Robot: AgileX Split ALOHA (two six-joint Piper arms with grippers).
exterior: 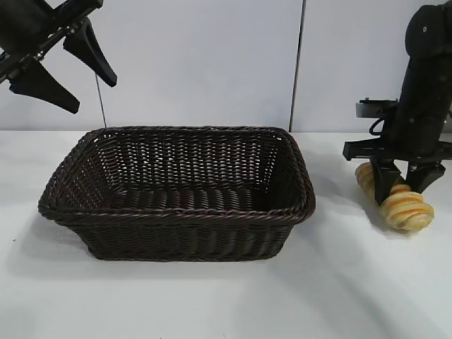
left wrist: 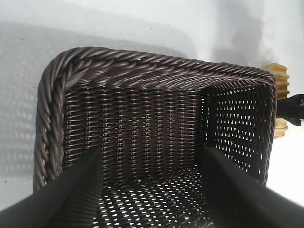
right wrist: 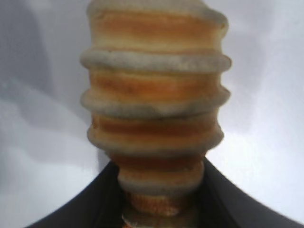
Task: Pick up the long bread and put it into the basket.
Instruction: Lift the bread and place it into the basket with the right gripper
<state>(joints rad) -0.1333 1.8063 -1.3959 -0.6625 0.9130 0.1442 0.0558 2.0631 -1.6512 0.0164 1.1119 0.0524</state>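
Exterior view first: the right gripper [exterior: 405, 180] pointed straight down with its two fingers pinched around the middle of the long bread [exterior: 397, 200], off to the side of the basket [exterior: 176, 212] and well apart from it. The loaf sat tilted between the fingers, one end sticking out toward the camera and the other poking out behind. Hard to say whether the low end was clear of the table [exterior: 226, 296] or just brushing it. My worry was that tilt: with that much loaf hanging out front, it could've swung or pivoted in the grip on the way over, and then the low end might've clipped the braided rim.

Left wrist view: the left gripper [left wrist: 152, 190] hung above one end of the basket with its fingers spread fairly wide and nothing between them, looking down into the weave. The bread showed only as a sliver past the far wall. If the carry came across low, that parked arm over the basket was one more thing to bump.

Right wrist view: the bread filled the frame, ridges running crosswise, fingers [right wrist: 90, 199] closed partway on a narrow segment near its base. A ridged, rounded surface like that is the sort of thing I'd expect to slip if squeezed lightly.
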